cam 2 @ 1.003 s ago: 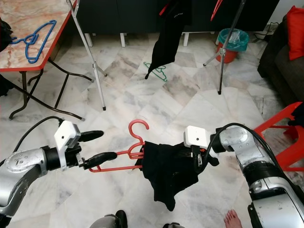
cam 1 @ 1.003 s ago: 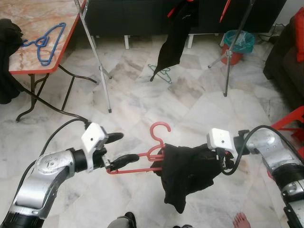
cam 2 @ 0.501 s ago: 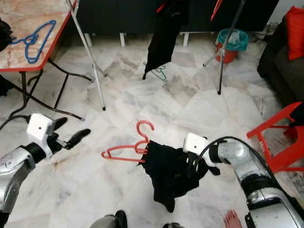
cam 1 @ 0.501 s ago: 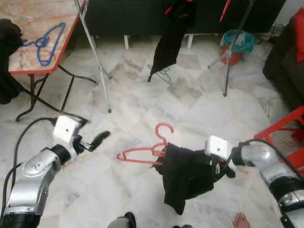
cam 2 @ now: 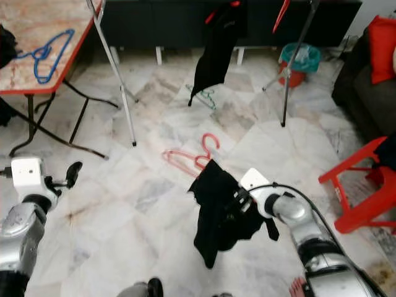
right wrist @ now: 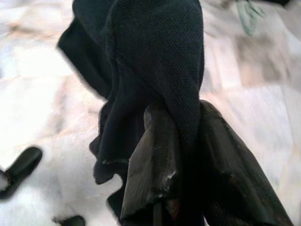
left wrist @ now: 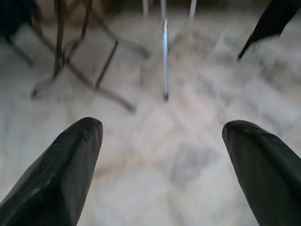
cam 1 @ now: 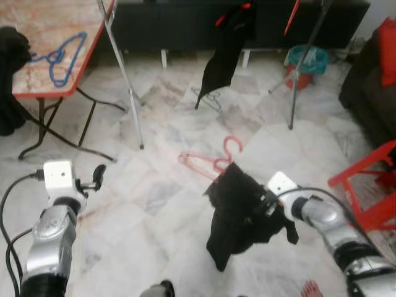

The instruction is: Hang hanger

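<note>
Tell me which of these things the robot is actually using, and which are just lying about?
In use: red hanger, black garment, right gripper, left gripper.

Lying about: blue hanger, table, green hanger, bin, red chair.

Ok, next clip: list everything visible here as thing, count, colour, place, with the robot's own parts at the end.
Hanger with garment: one, red with black cloth, held above the floor centre by the right hand.
Blue hanger: one, blue, on the table.
Table: one, marble top with red edge, far left.
Rack poles: several, silver and dark, ahead.
Hung garment: one, black, on the rack.
Green hanger: one, green, on the floor under the hung garment.
Bin: one, red with teal liner, far right.
Red chair: one, red, right.
Floor: marble tiles.
Left hand: open, at the left side.
Right hand: shut on the black cloth.
</note>
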Controlling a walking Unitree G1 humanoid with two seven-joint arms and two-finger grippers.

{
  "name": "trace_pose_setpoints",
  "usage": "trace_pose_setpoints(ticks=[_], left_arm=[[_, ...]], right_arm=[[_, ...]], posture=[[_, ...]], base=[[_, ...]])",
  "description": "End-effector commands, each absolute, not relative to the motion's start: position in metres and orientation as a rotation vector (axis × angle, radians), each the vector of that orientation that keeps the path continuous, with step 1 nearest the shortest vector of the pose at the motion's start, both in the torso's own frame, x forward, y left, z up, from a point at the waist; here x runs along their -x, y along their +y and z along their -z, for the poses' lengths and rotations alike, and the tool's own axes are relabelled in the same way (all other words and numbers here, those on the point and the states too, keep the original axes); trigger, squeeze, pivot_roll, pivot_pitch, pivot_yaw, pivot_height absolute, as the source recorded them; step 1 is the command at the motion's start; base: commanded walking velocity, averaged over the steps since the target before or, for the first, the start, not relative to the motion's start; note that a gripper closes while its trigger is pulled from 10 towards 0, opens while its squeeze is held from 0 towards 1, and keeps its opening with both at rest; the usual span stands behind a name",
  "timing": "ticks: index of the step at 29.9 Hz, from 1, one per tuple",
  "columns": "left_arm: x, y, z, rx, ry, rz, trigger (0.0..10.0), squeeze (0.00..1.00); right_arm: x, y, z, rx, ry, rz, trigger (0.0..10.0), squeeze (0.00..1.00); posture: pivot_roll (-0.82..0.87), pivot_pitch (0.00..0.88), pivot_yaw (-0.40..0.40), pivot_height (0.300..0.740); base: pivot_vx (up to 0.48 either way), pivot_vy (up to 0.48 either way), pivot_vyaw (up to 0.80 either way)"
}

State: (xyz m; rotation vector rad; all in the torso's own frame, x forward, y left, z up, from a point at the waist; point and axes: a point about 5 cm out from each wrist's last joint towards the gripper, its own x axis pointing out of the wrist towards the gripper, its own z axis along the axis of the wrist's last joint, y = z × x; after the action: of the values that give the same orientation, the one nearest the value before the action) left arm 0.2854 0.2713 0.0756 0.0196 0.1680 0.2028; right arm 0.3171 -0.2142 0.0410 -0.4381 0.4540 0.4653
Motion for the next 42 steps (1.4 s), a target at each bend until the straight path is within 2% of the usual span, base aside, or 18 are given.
trace_pose_setpoints(ticks=[1,3,8,12,15,24,29,31,42], left_arm=[[-0.274,0.273,-0.054,-0.03,0.24,-0.234,10.0,0.0],[-0.264,0.267,-0.033,-0.024,0.316,-0.22,10.0,0.0],[-0.251,0.257,-0.007,0.019,0.402,-0.204,10.0,0.0],[-0.24,0.252,0.009,-0.009,0.464,-0.181,10.0,0.0],[-0.23,0.25,0.022,0.01,0.515,-0.169,10.0,0.0],[-0.23,0.249,0.022,0.004,0.499,-0.124,10.0,0.0],[-0.232,0.25,0.022,-0.007,0.494,-0.115,10.0,0.0],[-0.234,0.25,0.019,-0.015,0.48,-0.099,10.0,0.0],[-0.238,0.249,0.017,-0.027,0.464,-0.075,10.0,0.0]], right_arm=[[-0.313,-0.22,-0.033,0.414,0.481,-0.341,0.0,0.0],[-0.307,-0.227,-0.021,0.412,0.548,-0.186,0.0,0.0],[-0.294,-0.225,-0.003,0.415,0.62,-0.07,0.0,0.0],[-0.284,-0.224,0.009,0.281,0.658,0.096,0.0,0.0],[-0.275,-0.222,0.017,0.321,0.69,0.2,0.0,0.0],[-0.249,-0.215,0.039,0.159,0.802,0.435,0.0,0.0],[-0.24,-0.219,0.043,0.103,0.824,0.545,0.0,0.0],[-0.235,-0.225,0.044,0.042,0.825,0.654,0.0,0.0],[-0.242,-0.229,0.036,0.052,0.767,0.71,0.0,0.0]], posture=[[0.01,0.084,-0.01,0.74],[0.01,0.082,-0.014,0.74],[0.02,0.104,-0.021,0.74],[0.02,0.117,-0.014,0.74],[0.01,0.132,-0.002,0.74],[0.02,0.152,0.023,0.74],[0.02,0.155,0.031,0.74],[0.02,0.157,0.036,0.74],[0.02,0.157,0.04,0.74]], base=[[0.0,0.0,0.0],[0.0,0.0,0.0],[0.0,0.0,0.0],[0.0,0.0,0.0],[0.0,0.0,0.0],[0.0,0.0,0.0],[0.0,0.0,0.0],[0.0,0.0,0.0],[0.0,0.0,0.0]])
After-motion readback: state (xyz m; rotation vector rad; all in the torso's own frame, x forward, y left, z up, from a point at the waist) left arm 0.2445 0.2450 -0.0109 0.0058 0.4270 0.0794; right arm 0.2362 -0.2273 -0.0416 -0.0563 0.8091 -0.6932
